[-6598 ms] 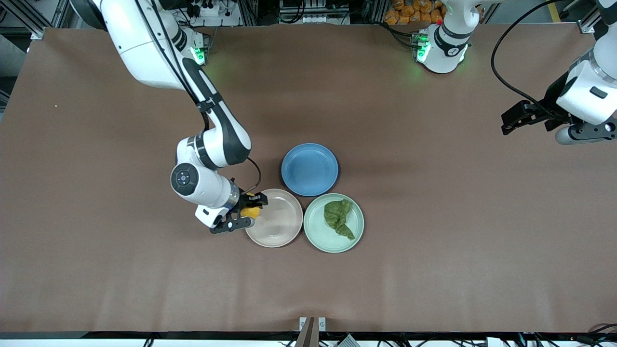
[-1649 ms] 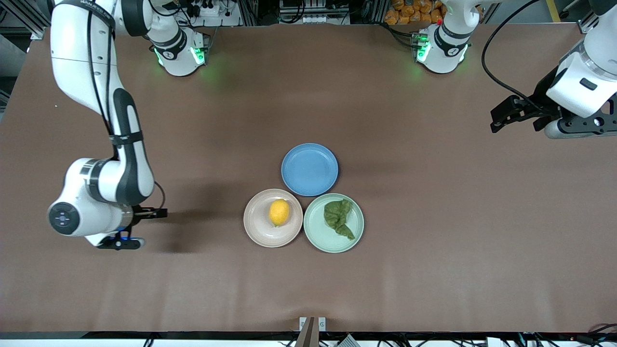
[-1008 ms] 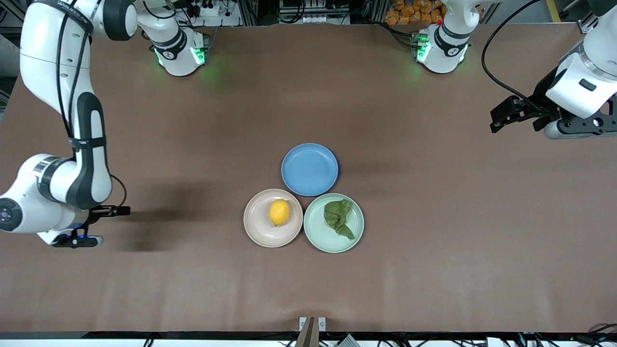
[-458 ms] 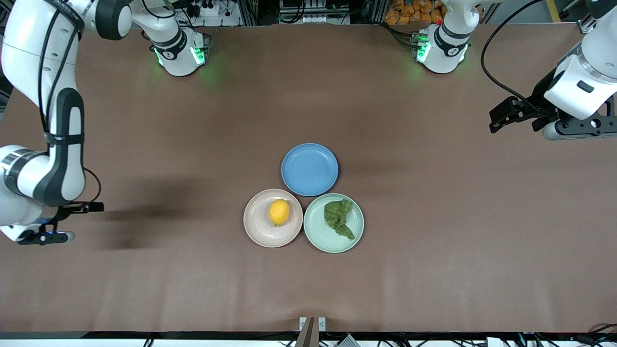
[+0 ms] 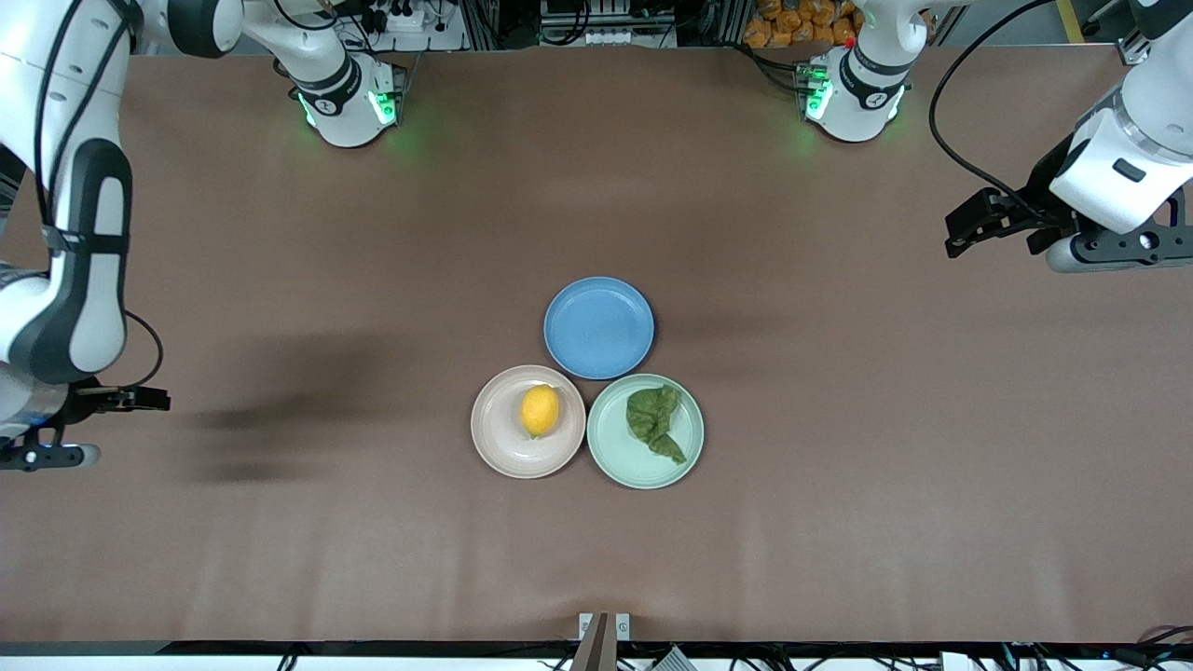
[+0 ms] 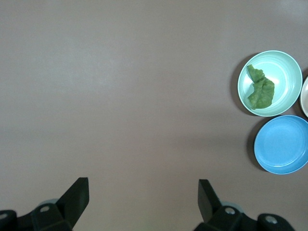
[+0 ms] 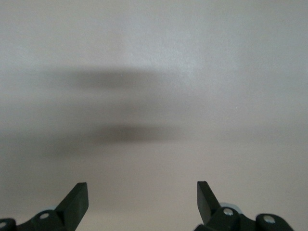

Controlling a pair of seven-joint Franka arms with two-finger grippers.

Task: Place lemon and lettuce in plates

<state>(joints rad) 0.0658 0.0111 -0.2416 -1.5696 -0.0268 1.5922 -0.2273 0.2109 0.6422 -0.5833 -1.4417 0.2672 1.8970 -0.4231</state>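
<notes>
The yellow lemon (image 5: 540, 411) lies in the beige-pink plate (image 5: 515, 456). The dark-green lettuce (image 5: 655, 422) lies in the pale mint plate (image 5: 615, 444) beside it. My right gripper (image 5: 131, 428) is open and empty, over bare table at the right arm's end, well away from the plates. My left gripper (image 5: 1001, 250) is open and empty, held over the table at the left arm's end, and waits. The left wrist view shows its open gripper (image 6: 143, 190), the lettuce (image 6: 260, 91) and the mint plate (image 6: 282, 71). The right wrist view shows its open gripper (image 7: 143, 191) over bare table.
An empty blue plate (image 5: 598, 327) touches both other plates, farther from the front camera; it also shows in the left wrist view (image 6: 282, 144). A sliver of the beige-pink plate (image 6: 305, 96) shows there too. Brown table (image 5: 839, 522) surrounds the plates.
My right gripper let go of the lemon, which now lies in the beige-pink plate, and drew away toward the right arm's end of the table. The left arm barely shifted.
</notes>
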